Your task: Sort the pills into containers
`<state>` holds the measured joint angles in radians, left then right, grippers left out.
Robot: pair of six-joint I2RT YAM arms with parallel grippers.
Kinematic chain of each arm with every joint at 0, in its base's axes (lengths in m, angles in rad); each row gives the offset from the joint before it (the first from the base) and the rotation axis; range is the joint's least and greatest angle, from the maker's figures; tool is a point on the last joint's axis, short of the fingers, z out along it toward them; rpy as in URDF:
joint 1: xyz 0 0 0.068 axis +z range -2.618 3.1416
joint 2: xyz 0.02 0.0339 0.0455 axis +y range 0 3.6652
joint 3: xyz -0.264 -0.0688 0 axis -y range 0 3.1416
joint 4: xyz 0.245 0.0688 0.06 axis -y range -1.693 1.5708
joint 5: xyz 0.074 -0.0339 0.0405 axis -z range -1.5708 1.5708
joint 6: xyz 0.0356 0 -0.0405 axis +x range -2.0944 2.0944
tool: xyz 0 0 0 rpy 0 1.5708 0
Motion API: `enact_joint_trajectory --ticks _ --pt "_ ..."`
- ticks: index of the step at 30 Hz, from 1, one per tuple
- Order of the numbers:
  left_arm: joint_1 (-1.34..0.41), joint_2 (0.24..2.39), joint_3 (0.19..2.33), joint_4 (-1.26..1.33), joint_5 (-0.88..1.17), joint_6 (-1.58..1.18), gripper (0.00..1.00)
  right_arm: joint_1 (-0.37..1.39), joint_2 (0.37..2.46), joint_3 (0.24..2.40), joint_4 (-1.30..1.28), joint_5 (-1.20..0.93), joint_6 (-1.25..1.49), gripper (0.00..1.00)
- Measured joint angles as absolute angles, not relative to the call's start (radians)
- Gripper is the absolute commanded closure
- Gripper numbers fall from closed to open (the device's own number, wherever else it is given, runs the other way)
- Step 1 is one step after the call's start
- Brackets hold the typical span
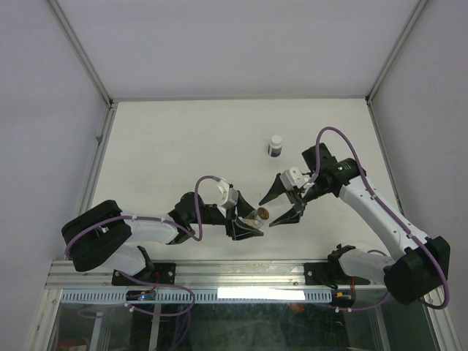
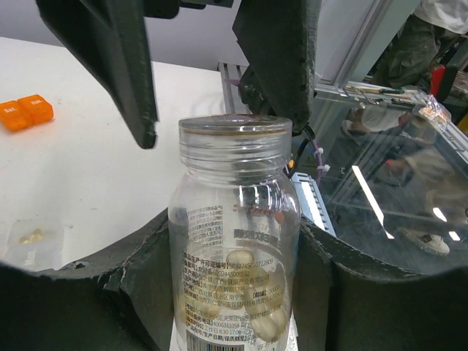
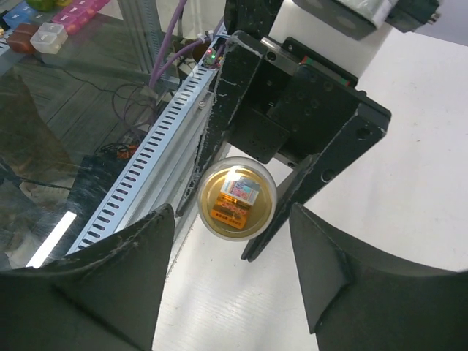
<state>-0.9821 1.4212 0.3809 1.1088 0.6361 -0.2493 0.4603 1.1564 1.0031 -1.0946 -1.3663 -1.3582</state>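
While left tool [image 1: 247, 225] is clenching clear pill bottle [image 2: 234, 241] over near edge of surface [image 1: 183, 146], right tool [image 1: 272, 210] is hovering released, fingers [image 3: 110, 285] flanking bottle's top, apart.

Clear tan-tinted vial [image 2: 234, 197] holding pale pills [image 2: 252, 292], gripped in left pincer [image 2: 232, 241]; flat clear box [image 2: 29, 243] lies apart

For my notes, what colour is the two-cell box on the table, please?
The box is orange; left wrist view shows it best.
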Motion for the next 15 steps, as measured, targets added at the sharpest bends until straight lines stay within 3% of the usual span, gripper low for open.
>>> enact_joint_trajectory --ticks 8,15 --pt "-0.979 1.422 0.388 1.109 0.643 -0.255 1.00 0.497 1.159 1.000 -1.060 -1.365 -1.325 0.51" --pt "-0.977 1.422 0.388 1.108 0.638 -0.256 1.00 0.504 1.162 0.997 -0.978 -1.351 -1.198 0.76"
